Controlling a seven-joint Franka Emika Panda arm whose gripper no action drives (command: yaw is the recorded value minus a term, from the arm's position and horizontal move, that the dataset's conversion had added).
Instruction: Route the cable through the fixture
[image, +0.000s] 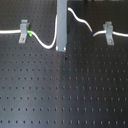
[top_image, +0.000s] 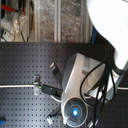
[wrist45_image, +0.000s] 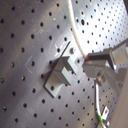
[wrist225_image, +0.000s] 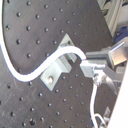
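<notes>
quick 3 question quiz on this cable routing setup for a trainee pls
1. What colour is the band on the cable beside the fixture on the first exterior view's left?
2. True or false: the cable runs in a straight line from that fixture to the right fixture.
3. What do the fixtures stand on? A) wooden tabletop B) black perforated board C) cloth mat

Key: 1) green. 2) false, it bends in waves. 3) B.

white arm (top_image: 75, 80), black cables (top_image: 102, 82), blue light (top_image: 74, 112).
</notes>
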